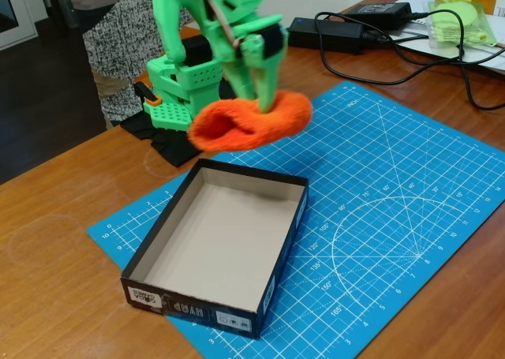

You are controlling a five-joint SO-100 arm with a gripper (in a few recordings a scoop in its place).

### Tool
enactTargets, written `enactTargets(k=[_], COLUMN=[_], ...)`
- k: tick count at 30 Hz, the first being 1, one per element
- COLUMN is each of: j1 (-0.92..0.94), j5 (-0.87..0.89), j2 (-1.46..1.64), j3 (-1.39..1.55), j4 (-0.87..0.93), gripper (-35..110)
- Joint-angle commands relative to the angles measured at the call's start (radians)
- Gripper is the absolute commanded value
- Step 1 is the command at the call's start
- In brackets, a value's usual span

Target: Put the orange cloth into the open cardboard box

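Note:
The orange cloth [251,124] hangs in the air, a fluffy folded pad held above the far edge of the open cardboard box [278,256]. My green gripper [264,100] is shut on the cloth from above, its fingertips sunk in the top of the pad. The box lies on the blue cutting mat, black outside with white print, beige inside, with nothing in it. The cloth is over the box's far wall, slightly to the right of its middle.
A blue cutting mat [379,209] covers the wooden table. The arm's green base [181,87] stands behind the box. Black power bricks [327,31] and cables lie at the back right. A person stands behind the table at top left.

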Motion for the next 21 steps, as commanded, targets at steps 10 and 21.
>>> enactTargets(k=[10, 21], j1=[0.318, 0.239], j5=[-0.12, -0.061], j2=[-0.528, -0.765], j3=[-0.483, -0.887], j4=[0.054, 0.244], gripper=[0, 0])
